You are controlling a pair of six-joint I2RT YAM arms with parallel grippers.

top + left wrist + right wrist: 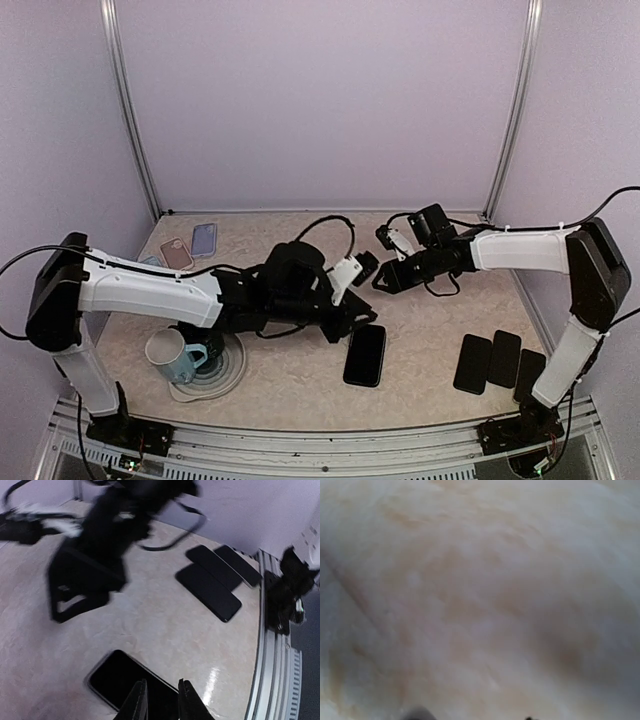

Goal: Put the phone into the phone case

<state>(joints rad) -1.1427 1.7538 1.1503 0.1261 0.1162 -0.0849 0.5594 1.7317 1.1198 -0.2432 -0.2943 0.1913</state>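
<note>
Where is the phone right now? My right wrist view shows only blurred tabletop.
Observer: In the top view the phone lies flat on the table, near the middle and toward the arms' side.
Operator: Is either arm over it?
Observer: Yes. The left gripper is over one end of it, with its fingers a little apart and nothing between them.
Operator: And the cases?
Observer: A pink case and a pale bluish case lie side by side at the far left of the table, well apart from the phone.
</note>
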